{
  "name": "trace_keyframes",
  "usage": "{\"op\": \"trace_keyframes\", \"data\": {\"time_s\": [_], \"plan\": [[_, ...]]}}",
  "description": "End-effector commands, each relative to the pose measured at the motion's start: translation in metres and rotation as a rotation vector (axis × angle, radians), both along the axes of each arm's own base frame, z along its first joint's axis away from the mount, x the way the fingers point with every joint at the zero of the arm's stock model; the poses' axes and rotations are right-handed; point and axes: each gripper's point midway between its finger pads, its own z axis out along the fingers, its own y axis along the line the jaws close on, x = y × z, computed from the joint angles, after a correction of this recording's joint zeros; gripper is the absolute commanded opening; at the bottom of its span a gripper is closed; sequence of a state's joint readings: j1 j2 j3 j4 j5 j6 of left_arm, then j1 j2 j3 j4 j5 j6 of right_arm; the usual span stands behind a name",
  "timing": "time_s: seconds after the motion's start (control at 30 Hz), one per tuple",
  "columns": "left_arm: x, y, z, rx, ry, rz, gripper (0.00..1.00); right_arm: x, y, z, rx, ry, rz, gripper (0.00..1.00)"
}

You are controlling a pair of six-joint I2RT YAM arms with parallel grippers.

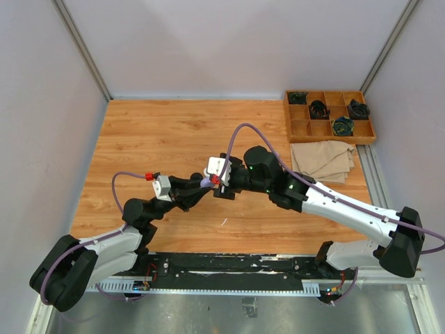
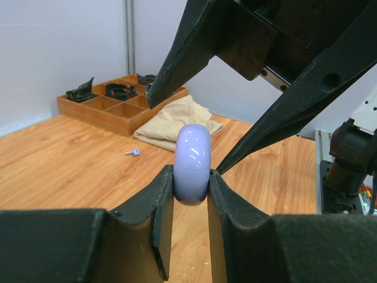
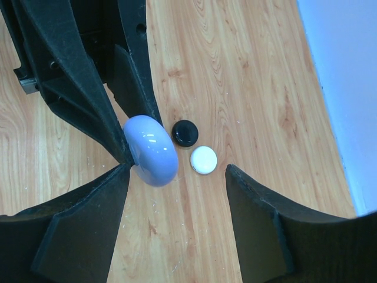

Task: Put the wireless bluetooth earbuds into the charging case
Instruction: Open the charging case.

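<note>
Left tool (image 2: 191, 175) clamped on lilac charging case (image 2: 193, 147), held on edge at frame centre. Right tool (image 3: 177, 171) spread open, straddling case. Lilac earbud (image 2: 134, 152) lies on surface (image 2: 70, 153) right of case, near folded cloth (image 2: 177, 121). Wooden tray (image 1: 304, 128), upper right: dark items (image 1: 318, 108) in several compartments.

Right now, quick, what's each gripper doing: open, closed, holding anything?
Left gripper: shut on the lilac case.
Right gripper: open, jaws spread wide around that case, not clamped on it.

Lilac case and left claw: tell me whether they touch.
Touching. Left wrist view shows the left claw clamped against both sides of the lilac case.
</note>
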State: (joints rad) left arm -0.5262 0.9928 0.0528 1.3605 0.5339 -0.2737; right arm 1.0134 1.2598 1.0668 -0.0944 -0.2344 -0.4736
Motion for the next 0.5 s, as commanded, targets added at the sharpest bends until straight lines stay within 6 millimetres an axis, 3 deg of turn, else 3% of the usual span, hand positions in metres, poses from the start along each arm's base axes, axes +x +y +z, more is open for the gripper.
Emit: {"op": "trace_keyframes", "data": {"time_s": [0.0, 0.2, 0.47], "plan": [[-0.006, 0.0, 0.008, -0.017, -0.046, -0.015, 0.0, 0.003, 0.009, 0.006, 0.016, -0.061, -0.005, 0.67], [-0.007, -0.003, 0.007, -0.01, -0.04, -0.036, 0.0, 0.006, 0.011, 0.005, 0.006, -0.085, -0.03, 0.66], [-0.007, -0.007, 0.002, 0.016, -0.033, -0.053, 0.0, 0.009, 0.007, 0.021, 0.033, -0.123, -0.068, 0.65]]}}
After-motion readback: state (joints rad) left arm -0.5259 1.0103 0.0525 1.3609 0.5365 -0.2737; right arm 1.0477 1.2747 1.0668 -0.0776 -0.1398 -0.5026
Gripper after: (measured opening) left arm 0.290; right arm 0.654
